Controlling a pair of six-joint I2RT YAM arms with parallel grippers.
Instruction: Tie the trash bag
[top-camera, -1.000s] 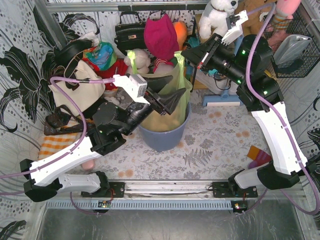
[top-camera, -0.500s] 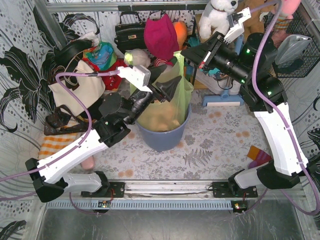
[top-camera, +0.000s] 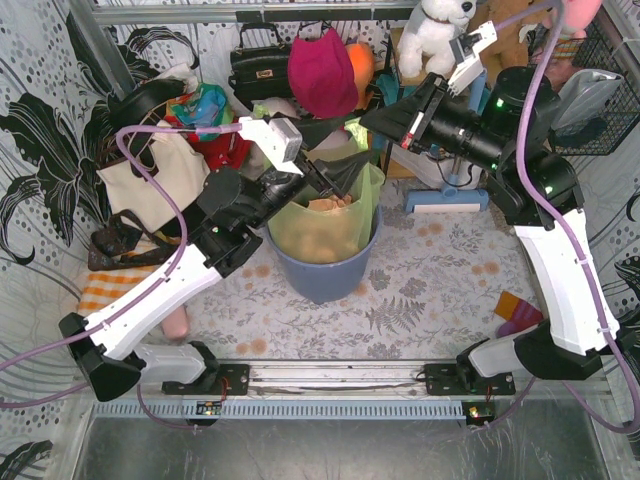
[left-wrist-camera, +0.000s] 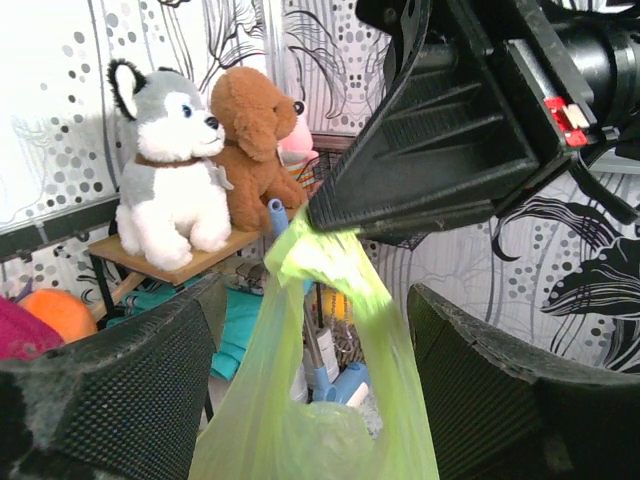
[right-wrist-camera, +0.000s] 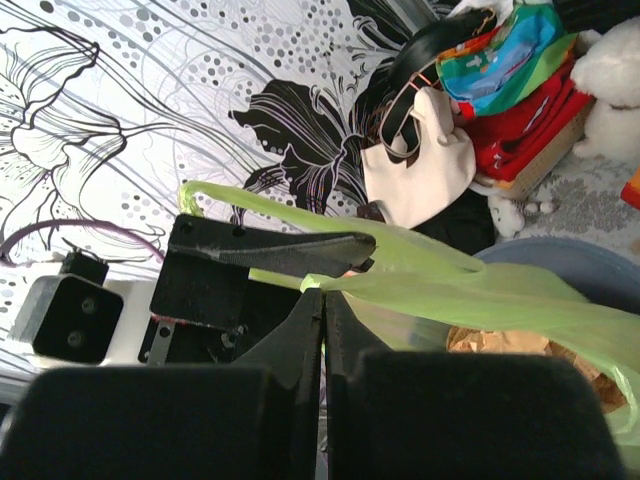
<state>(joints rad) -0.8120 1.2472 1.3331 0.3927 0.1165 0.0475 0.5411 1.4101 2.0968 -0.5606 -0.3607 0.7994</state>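
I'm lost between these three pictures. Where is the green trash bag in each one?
Top external: trash bag at centre, inside the blue bin.
Left wrist: trash bag bottom centre, narrowing upward.
Right wrist: trash bag stretched from centre to right edge.
Shared landmark: right gripper, shut on the bag's top, in all three.

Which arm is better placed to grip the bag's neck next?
Probably left: the left pincer is open astride the trash bag, while the right pincer is shut on its top.
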